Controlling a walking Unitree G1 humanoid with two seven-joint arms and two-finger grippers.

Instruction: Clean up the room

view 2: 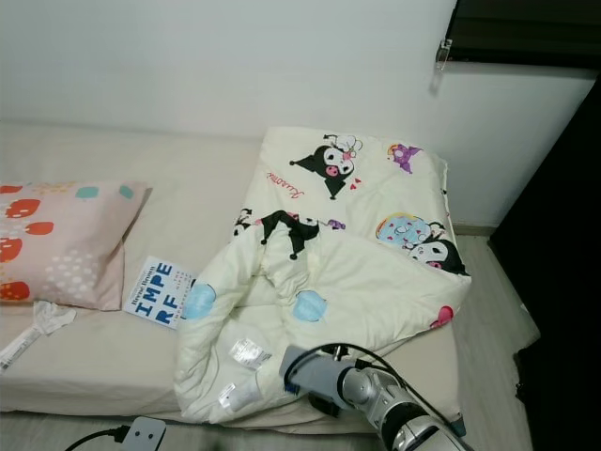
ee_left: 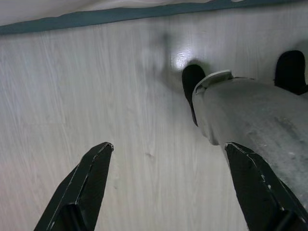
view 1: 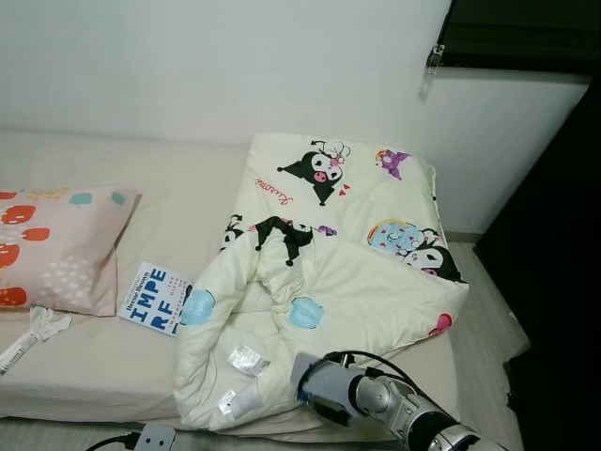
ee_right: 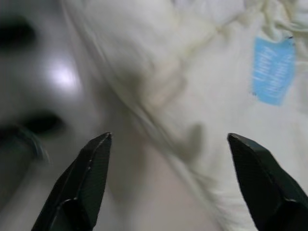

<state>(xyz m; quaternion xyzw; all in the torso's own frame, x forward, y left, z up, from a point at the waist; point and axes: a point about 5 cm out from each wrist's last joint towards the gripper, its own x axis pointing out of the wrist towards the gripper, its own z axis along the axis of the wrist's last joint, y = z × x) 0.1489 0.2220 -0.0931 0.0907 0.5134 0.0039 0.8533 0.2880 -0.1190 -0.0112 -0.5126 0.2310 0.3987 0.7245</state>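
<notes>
R pincer (ee_right: 168, 185) spread wide, just beside crumpled blanket (view 1: 329, 282) edge on bed (view 1: 94, 366).

Right gripper (ee_right: 168, 183): fingers spread wide, with an unobstructed gap between the fingertips. Directly ahead of the fingertips lies the rumpled cream comforter (view 1: 329, 272); its bulged edge and a blue patch (ee_right: 274, 72) block straight-ahead travel. Bare mattress sheet (view 1: 84, 366) lies just beyond the fold, on the side of one finger.

Left gripper (ee_left: 168, 192): fingers spread, pointing at bare wood-grain floor (ee_left: 72, 96). The robot's own grey leg (ee_left: 255, 120) stands against one finger. Ahead of the fingertips the teal bed base (ee_left: 96, 18) closes off the floor.

Open passage on the mattress exists between the comforter and the pillow (view 1: 56, 249), narrowed by a book (view 1: 153, 299).
</notes>
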